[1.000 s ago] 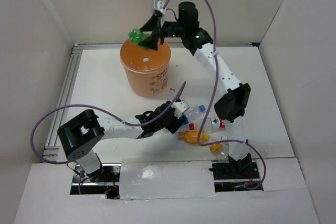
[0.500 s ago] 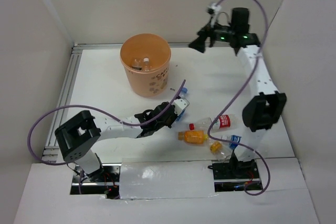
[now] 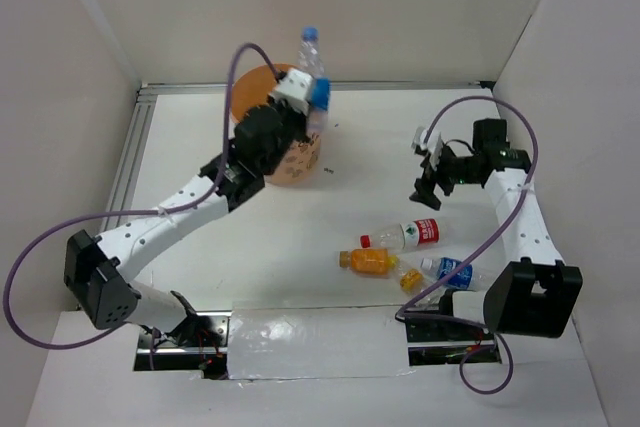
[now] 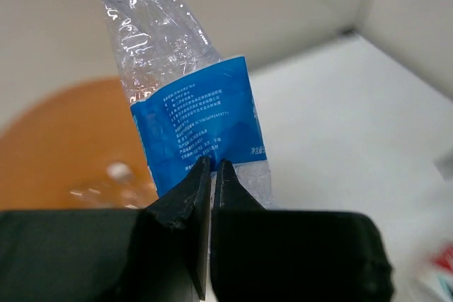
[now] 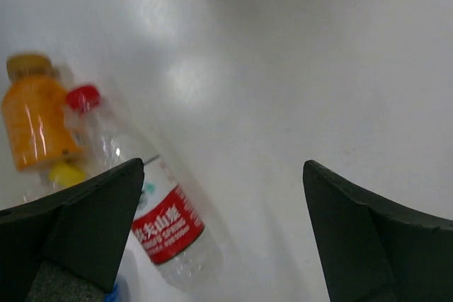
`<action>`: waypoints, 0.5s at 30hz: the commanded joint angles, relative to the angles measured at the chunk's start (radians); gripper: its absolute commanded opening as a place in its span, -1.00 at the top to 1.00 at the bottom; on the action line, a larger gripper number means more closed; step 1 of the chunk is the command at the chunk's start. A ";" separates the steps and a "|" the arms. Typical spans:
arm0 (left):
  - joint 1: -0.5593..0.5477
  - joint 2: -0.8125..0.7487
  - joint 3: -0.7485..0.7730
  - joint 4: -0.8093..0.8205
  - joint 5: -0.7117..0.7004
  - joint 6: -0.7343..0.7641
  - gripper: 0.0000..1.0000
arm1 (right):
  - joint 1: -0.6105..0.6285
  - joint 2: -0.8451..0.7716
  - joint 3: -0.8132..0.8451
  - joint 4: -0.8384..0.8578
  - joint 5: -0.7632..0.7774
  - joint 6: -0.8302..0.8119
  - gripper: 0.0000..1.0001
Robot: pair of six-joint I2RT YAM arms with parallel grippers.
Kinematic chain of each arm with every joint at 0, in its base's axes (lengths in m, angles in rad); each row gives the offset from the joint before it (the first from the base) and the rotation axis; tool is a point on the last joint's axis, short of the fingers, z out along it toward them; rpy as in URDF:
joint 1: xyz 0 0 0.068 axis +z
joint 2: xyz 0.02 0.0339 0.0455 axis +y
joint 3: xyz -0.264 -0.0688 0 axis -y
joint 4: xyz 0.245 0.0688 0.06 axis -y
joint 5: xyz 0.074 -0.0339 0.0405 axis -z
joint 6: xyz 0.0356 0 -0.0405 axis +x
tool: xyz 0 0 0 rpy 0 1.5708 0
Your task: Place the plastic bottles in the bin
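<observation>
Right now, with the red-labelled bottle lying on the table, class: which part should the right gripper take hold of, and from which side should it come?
Grip the red-labelled bottle across its labelled body, coming straight down from above with the jaws straddling its width. It lies on its side, and the orange bottle crowds its cap end, so the label end looks freer.

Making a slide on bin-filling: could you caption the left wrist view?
Left gripper shut on a blue-labelled clear bottle, held above the orange bin.
</observation>
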State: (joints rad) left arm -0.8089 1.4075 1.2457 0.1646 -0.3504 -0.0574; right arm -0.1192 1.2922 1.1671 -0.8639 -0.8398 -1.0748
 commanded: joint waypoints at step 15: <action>0.298 0.228 0.169 -0.218 -0.231 -0.159 0.03 | 0.147 -0.171 -0.478 0.182 0.309 -0.298 -1.00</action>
State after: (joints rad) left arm -0.5117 1.6497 1.4143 -0.0429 -0.5465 -0.1745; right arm -0.0055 1.1458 0.7151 -0.8791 -0.5926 -1.4193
